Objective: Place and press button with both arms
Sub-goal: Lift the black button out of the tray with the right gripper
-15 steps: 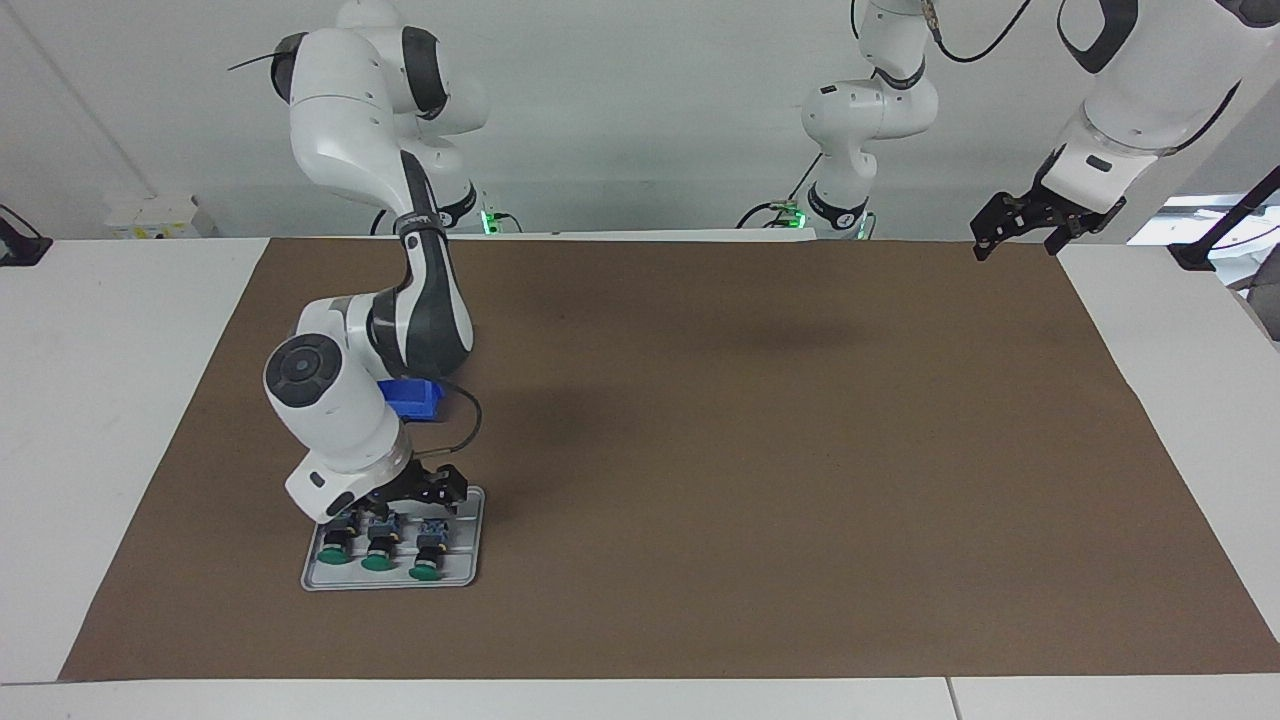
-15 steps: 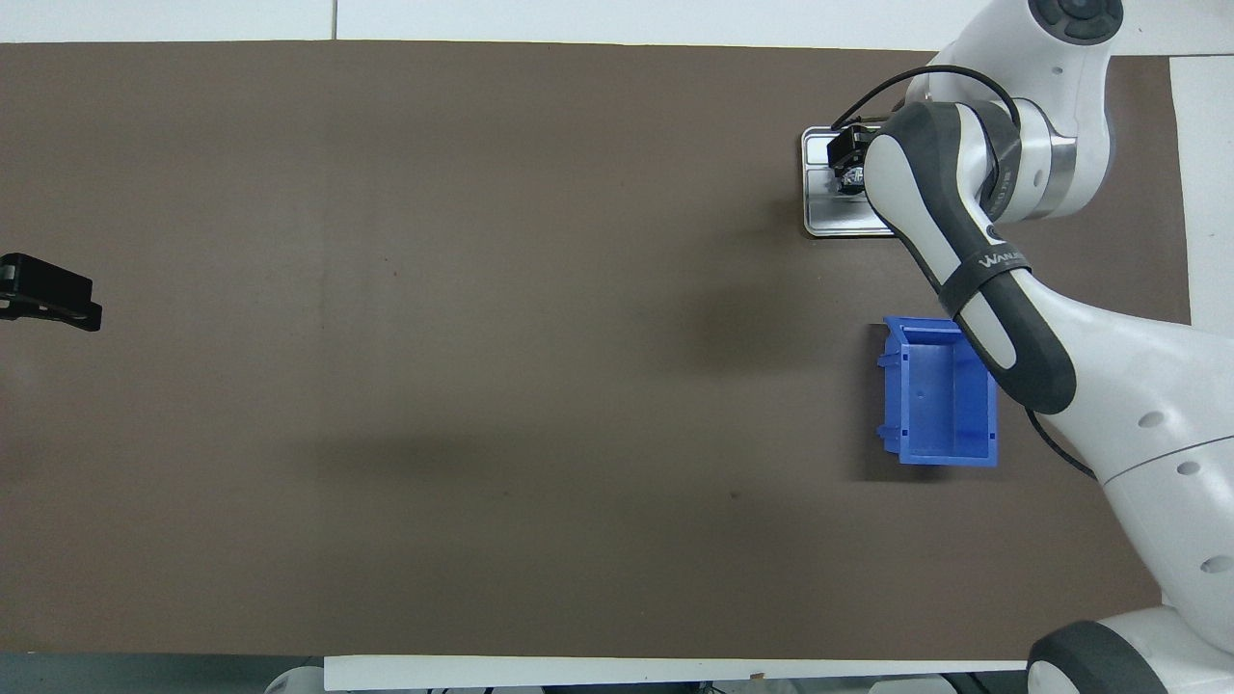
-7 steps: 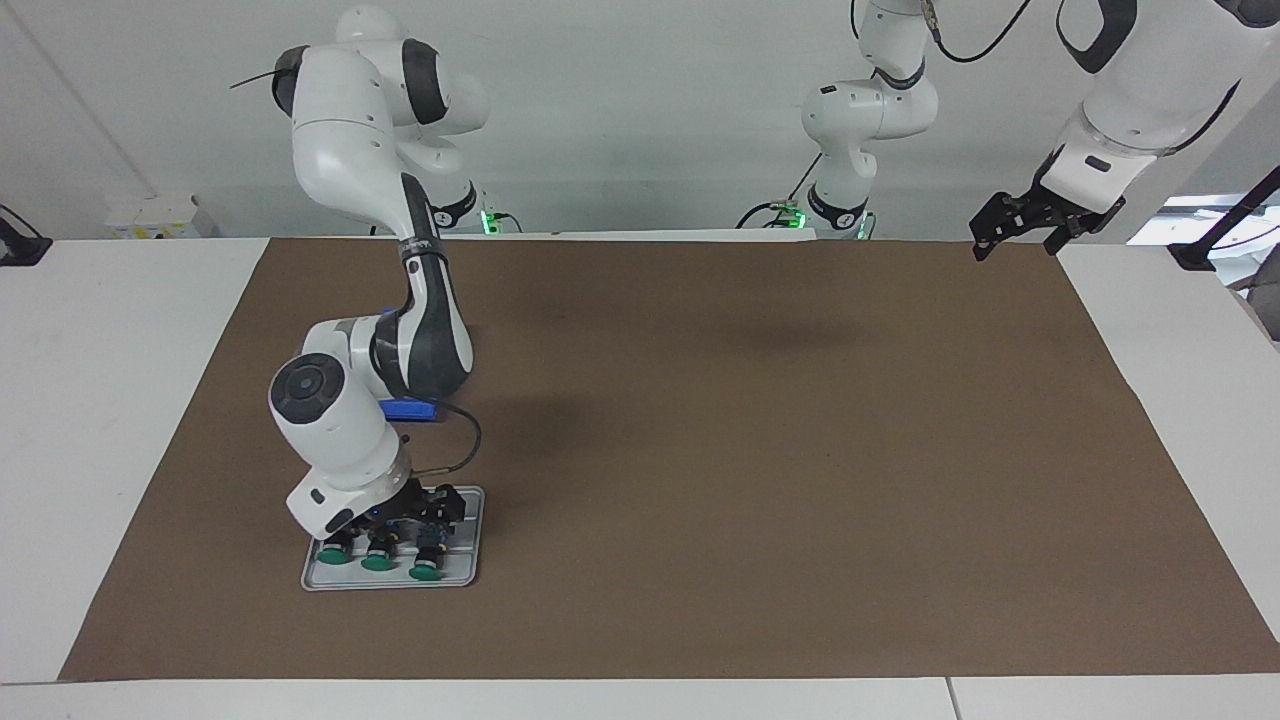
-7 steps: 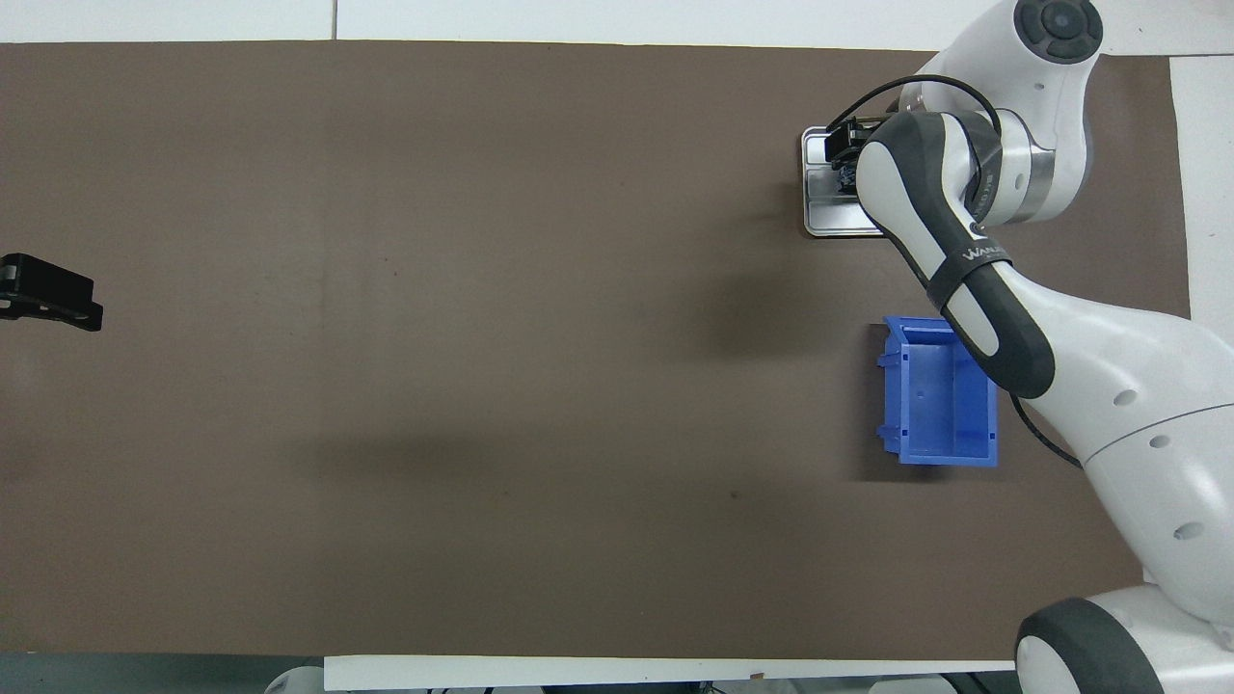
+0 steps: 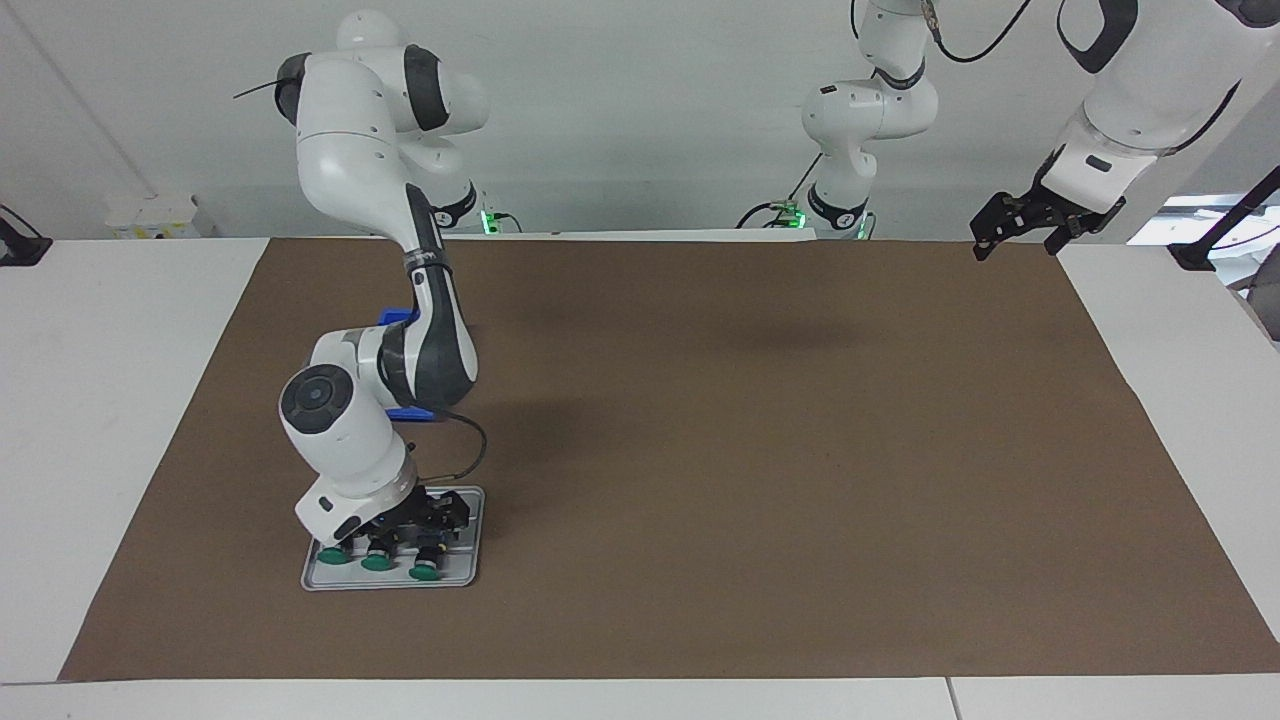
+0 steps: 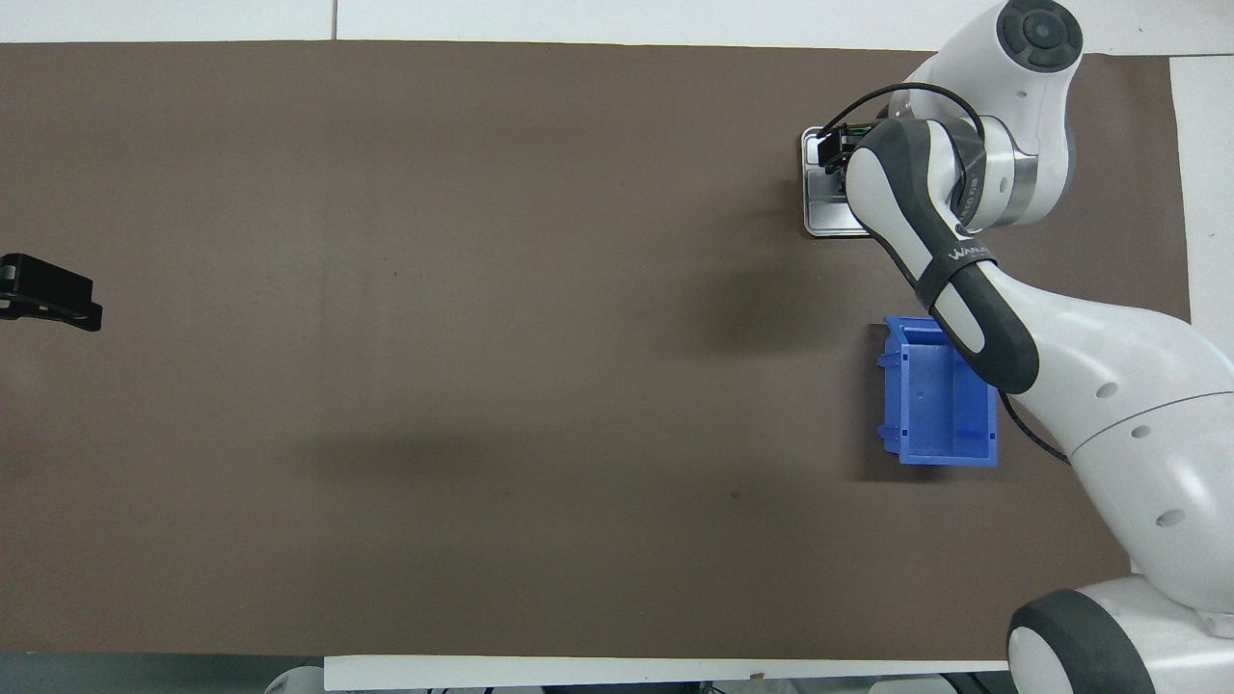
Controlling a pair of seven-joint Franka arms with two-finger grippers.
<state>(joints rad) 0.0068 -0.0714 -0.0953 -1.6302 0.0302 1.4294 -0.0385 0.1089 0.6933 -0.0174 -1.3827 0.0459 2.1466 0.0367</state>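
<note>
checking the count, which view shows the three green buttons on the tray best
The facing view: all three green buttons show in a row on the grey tray, just under the right gripper. In the overhead view the right arm covers most of the tray, hiding them.

White table (image 5: 120, 400) under a brown mat (image 5: 750, 450). Plain pale wall (image 5: 620, 110) at far edge. Small white box (image 5: 155, 215) far left by wall. Bright window (image 5: 1215, 225) far right. Even, soft light.
</note>
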